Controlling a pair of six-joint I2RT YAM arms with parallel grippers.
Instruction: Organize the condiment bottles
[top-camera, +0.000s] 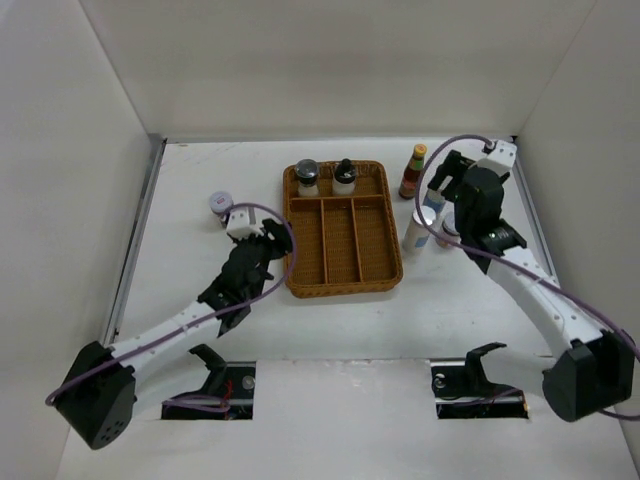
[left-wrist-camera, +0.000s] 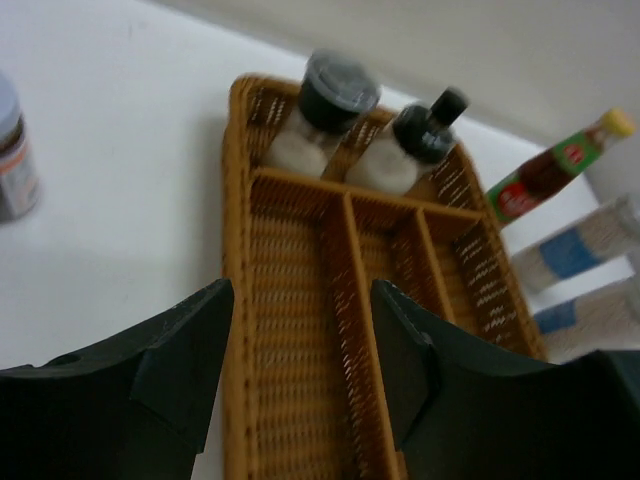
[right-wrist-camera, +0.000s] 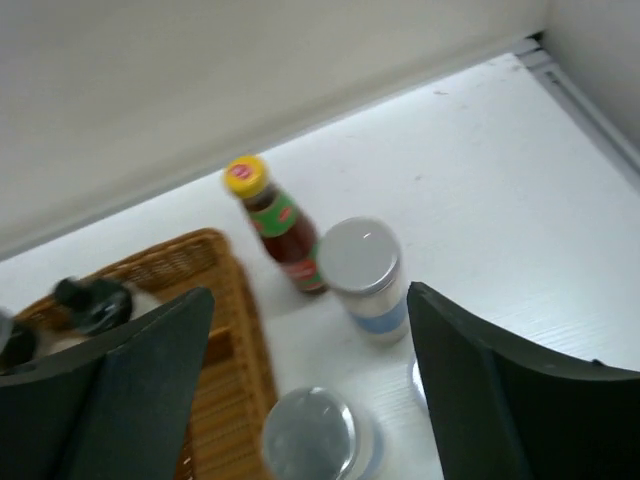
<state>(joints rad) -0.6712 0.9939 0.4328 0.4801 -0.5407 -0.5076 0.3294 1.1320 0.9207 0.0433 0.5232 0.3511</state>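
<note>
- The left gripper (left-wrist-camera: 300, 335) filled the bottom of its wrist view, jaws apart and holding nothing, hanging over the left rim of the wicker tray (left-wrist-camera: 236, 200).
- The right gripper (right-wrist-camera: 305, 320) hovered with its jaws wide apart and empty, above the bottles grouped just right of the tray.
- Two dark-capped jars (top-camera: 307, 177) stood upright, side by side, in the tray's back compartment.
- Outside the tray stood the red sauce bottle (right-wrist-camera: 280, 225), with a silver-lidded jar (right-wrist-camera: 362, 270) bearing a blue label just beside it.
- Another lidded shaker (right-wrist-camera: 315, 432) stood nearer the arm, and a lilac-lidded jar (top-camera: 220, 205) stood well apart on the tray's left side.
- The job looked early, with two jars placed and the rest to go. The right arm seemed set for a pick.
- Next, it would need to come straight down around the silver-lidded jar and close on it without tipping the sauce bottle beside it.
</note>
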